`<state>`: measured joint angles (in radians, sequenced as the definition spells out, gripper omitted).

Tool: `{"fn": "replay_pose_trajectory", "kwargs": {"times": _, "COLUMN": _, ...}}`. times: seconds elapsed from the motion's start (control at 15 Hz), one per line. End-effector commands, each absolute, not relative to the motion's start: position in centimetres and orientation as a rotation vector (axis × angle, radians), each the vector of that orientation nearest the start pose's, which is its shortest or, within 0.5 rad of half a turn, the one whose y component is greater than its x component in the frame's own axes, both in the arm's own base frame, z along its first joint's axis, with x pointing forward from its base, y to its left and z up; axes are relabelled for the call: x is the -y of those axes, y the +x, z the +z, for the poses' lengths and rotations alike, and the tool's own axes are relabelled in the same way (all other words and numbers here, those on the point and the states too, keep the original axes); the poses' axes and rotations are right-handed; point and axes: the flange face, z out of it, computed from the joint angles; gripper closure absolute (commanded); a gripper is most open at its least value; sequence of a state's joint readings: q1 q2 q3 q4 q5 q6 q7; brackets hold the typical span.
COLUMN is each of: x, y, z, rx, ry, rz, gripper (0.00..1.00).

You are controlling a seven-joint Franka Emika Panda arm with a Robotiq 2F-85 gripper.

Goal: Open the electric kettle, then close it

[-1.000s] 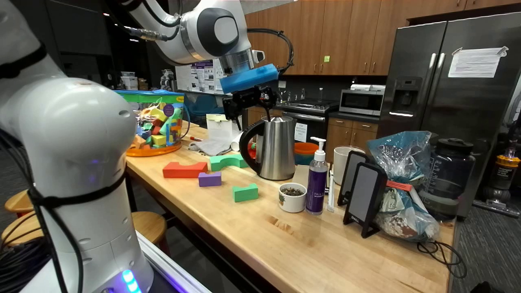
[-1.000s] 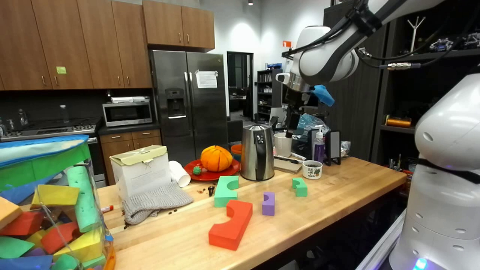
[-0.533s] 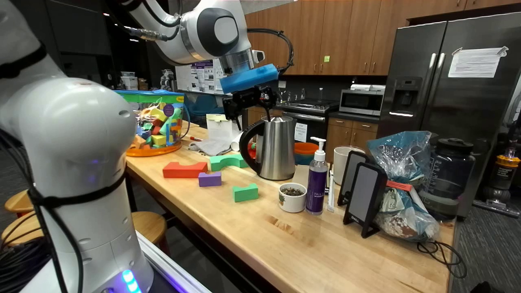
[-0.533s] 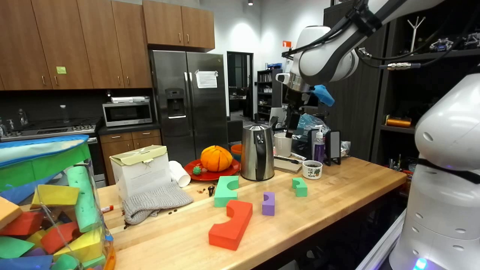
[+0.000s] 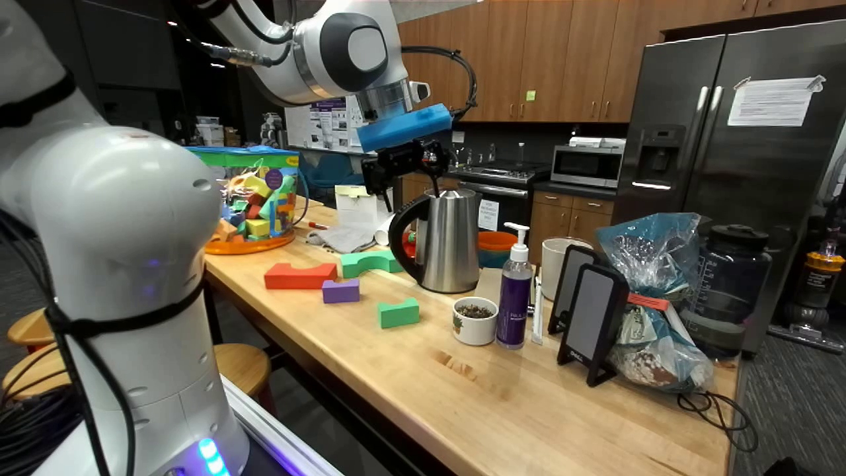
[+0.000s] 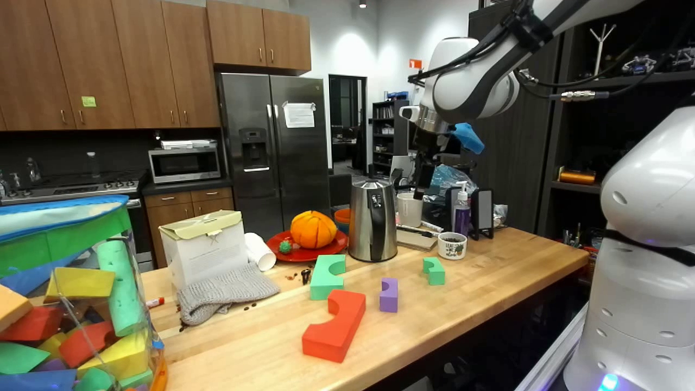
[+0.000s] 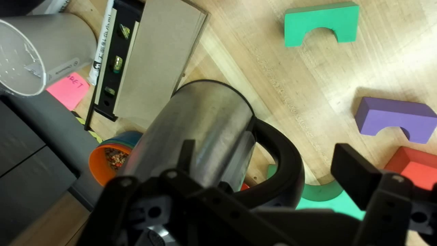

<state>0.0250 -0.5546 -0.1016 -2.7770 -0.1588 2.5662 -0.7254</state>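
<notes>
The electric kettle (image 5: 453,244) stands upright on the wooden table, shiny steel with a black loop handle (image 5: 401,241). It also shows in an exterior view (image 6: 372,220) and in the wrist view (image 7: 205,112). No raised lid shows above its rim in either exterior view; in the wrist view my gripper hides most of the kettle's top. My gripper (image 5: 411,196) is open over the handle side of the kettle top. In the wrist view (image 7: 269,160) one finger overlaps the steel body and the other is beyond the handle, with the handle between them. Contact cannot be told.
Green, purple (image 6: 389,295) and red (image 6: 335,326) blocks lie near the kettle. A small plant pot (image 5: 474,320), a purple-labelled pump bottle (image 5: 513,297) and a light cup (image 6: 410,210) stand beside it. A red plate (image 6: 331,248) holds an orange pumpkin.
</notes>
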Motion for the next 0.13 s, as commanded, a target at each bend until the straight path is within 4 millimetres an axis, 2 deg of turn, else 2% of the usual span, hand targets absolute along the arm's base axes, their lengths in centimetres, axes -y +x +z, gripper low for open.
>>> {"fn": "replay_pose_trajectory", "kwargs": {"times": 0.0, "x": 2.45, "y": 37.73, "z": 40.64, "rx": 1.239, "ry": -3.045, "rz": -0.49, "gripper": 0.0}}
{"fn": "replay_pose_trajectory", "kwargs": {"times": 0.07, "x": 2.45, "y": 37.73, "z": 40.64, "rx": 1.239, "ry": -3.045, "rz": -0.49, "gripper": 0.0}}
